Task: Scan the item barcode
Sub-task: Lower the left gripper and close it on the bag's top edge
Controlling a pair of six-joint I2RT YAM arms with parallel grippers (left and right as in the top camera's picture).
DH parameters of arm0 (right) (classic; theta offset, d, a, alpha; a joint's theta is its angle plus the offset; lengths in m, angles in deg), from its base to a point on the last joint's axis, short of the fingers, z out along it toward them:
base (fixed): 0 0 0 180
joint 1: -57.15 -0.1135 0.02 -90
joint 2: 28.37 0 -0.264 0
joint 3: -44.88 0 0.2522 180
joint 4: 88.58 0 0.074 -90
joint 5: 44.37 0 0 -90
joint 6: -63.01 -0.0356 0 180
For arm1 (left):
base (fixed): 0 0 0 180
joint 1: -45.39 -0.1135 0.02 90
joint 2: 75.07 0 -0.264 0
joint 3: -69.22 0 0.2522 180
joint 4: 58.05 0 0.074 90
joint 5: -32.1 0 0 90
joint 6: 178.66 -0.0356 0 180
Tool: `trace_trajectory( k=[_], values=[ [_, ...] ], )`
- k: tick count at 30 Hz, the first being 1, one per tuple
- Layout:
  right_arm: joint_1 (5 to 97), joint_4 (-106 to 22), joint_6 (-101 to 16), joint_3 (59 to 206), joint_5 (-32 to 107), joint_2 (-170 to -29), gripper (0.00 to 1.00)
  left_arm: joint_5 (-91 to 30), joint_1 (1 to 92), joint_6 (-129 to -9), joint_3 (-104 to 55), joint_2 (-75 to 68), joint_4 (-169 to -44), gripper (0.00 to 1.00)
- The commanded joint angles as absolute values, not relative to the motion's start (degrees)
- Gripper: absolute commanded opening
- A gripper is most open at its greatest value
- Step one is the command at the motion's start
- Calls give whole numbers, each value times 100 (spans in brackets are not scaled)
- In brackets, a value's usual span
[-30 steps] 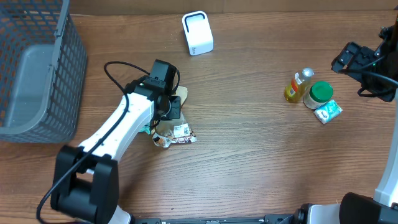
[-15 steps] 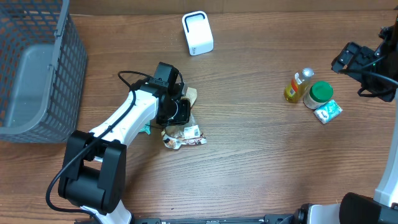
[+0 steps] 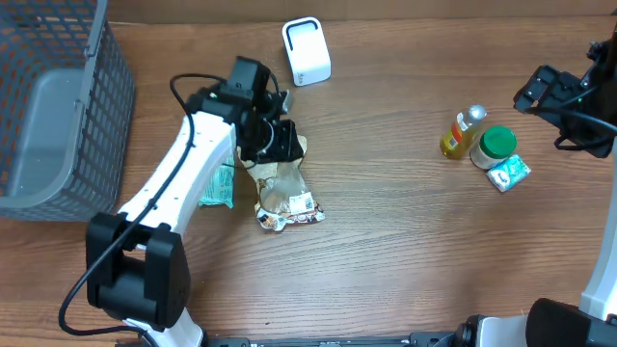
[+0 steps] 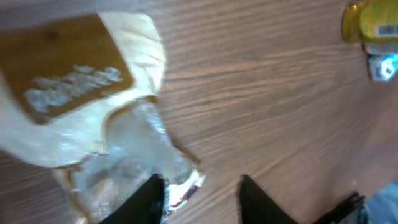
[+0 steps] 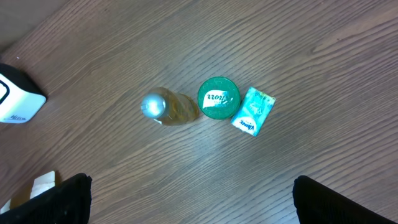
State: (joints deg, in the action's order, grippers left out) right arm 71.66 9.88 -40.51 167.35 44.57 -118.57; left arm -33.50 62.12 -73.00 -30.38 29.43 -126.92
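The left pincer (image 3: 275, 143) is over the worktop (image 3: 386, 251) left of centre, at the far end of a crumpled clear and cream plastic snack packet (image 3: 285, 189) with a brown label. In the left wrist view the pincer (image 4: 200, 183) is partly open: the two dark fingers (image 4: 152, 198) are apart, with bare wood grain between them. The left finger is at the torn clear edge of the snack packet (image 4: 93, 118); the right finger is clear of it. The packet lies flat on the worktop, not lifted, its near end carrying a small white printed patch in the overhead view. A flat teal sachet (image 3: 218, 187) lies just beside the white left arm (image 3: 178, 183). A white box-shaped scanner (image 3: 307, 51) is on the far side, apart from the packet. A grey mesh basket (image 3: 58, 106) occupies the far left corner. The right pincer (image 5: 191, 186) is fully open and holds nothing; it hangs above the right side, where a yellow liquid bottle (image 5: 166, 108), a green-lidded jar (image 5: 218, 98) and a teal tissue pack (image 5: 253, 111) are grouped close together.
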Motion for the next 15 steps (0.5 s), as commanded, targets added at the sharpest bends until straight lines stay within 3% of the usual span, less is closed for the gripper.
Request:
trace_trajectory(
  k=[1,3,7,15],
  values=[
    [7174,973,-4070,16848,4490,-11791,100,-3908,5985,-7556,-3255,2948,-12836,48],
    [7174,973,-4070,16848,4490,-11791,100,-4244,5908,-8011,-3253,2950,-12849,48],
    [7174,973,-4070,16848,4490,-11791,100,-4944,5801,-8568,-3240,2950,-12876,61],
    [7174,973,-4070,16848,4490,-11791,100,-5175,5797,-9261,-3119,2965,-12838,66]
  ],
)
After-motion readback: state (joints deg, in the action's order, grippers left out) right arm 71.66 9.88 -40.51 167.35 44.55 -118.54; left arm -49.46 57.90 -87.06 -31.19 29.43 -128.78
